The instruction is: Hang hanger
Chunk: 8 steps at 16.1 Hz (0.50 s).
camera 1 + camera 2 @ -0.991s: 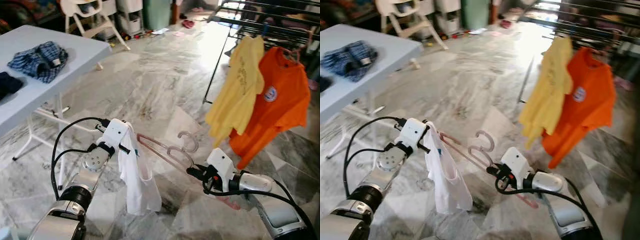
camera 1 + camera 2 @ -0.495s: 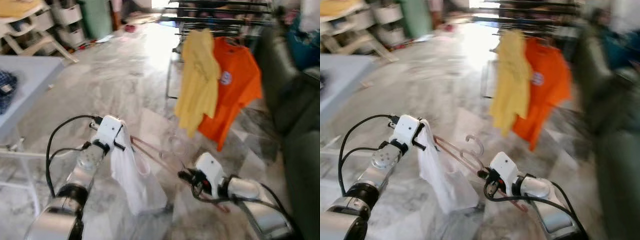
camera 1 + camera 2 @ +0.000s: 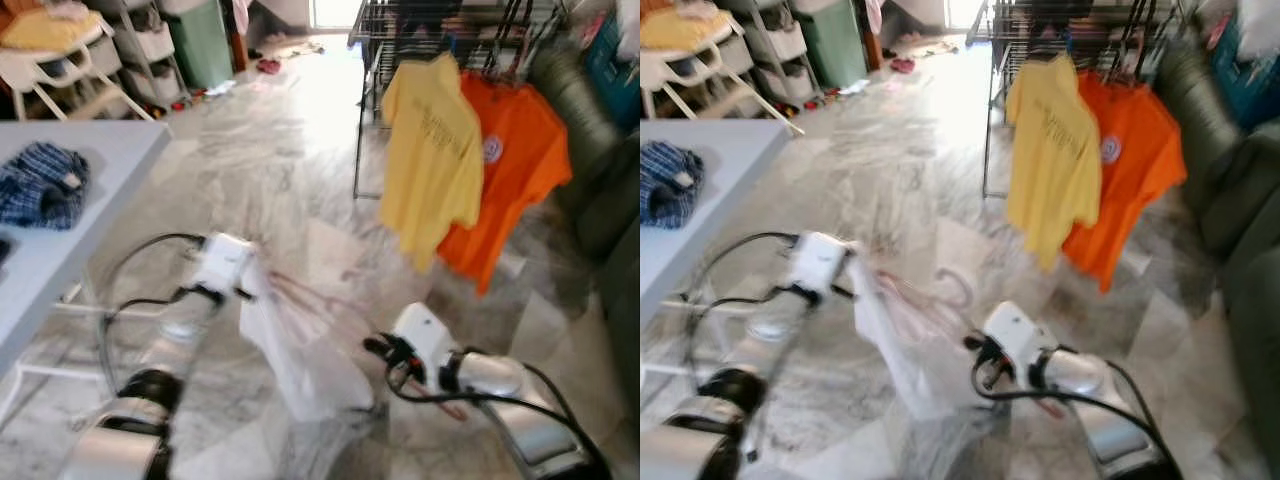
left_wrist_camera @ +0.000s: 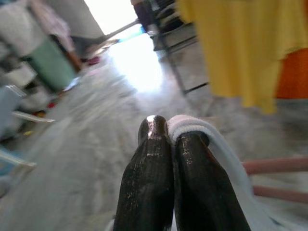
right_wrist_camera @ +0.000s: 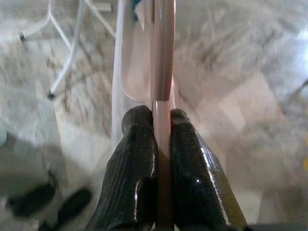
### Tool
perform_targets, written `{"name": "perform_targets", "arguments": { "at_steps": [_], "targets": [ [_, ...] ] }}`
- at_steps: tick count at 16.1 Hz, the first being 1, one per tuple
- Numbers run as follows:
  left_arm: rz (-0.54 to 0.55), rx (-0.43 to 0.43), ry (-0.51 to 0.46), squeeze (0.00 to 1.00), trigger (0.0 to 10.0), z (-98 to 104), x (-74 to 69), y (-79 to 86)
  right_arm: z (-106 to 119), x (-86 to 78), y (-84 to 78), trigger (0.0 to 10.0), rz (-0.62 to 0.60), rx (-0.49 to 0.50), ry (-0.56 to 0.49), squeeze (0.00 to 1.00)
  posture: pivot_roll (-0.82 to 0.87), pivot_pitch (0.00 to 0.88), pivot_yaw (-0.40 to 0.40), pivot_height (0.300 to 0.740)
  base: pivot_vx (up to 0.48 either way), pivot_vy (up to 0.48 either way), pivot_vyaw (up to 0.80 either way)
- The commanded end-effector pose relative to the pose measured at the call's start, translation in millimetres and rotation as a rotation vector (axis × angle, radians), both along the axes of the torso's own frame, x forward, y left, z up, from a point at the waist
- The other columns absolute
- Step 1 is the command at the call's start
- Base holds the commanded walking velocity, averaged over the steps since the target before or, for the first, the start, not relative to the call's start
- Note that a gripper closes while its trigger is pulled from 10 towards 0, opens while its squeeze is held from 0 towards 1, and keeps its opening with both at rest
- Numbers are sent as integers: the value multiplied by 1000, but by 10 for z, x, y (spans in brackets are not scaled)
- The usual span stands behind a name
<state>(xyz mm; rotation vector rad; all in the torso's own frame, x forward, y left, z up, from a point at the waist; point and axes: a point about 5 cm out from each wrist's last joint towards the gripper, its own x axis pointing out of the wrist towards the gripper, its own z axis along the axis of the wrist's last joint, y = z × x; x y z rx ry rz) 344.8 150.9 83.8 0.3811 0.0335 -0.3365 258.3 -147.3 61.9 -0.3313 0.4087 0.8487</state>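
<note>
The robot carries a thin pink plastic hanger (image 5: 162, 53) w/ a small white cloth top (image 3: 300, 355) on it, low in the middle of the frame. Its right gripper (image 5: 161, 118) pinches the hanger bar tight, prob. so it won't slip while walking. Its left gripper (image 4: 166, 126) is closed on the top's white edge, keeping it on the hanger. The black metal drying rack (image 3: 420, 15) w/ a yellow shirt (image 3: 432, 155) & orange shirt (image 3: 515, 170) is upper right, well apart from both grippers.

Both arms are silver metal tubes with black joint rings. Each hand, left hand (image 3: 225, 262) and right hand (image 3: 420, 335), has a white boxy housing, looping black cables, glossy black fingers (image 4: 149, 178).
</note>
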Motion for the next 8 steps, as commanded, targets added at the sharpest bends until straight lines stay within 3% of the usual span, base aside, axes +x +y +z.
{"name": "perform_targets", "arguments": {
  "at_steps": [1, 8],
  "targets": [
    [17, 8, -33, 0, 10000, 52, 8, 82, 37, 23, 33, 10000, 6, 2, -26, 0, -125, 36, 71, 740, 0, 0, 0],
    [-33, -54, -19, 0, 10000, -55, -100, -92, 16, 26, 63, 10000, 14, -7, -29, 0, -122, 27, 68, 740, 0, 0, 0]
  ]
}}
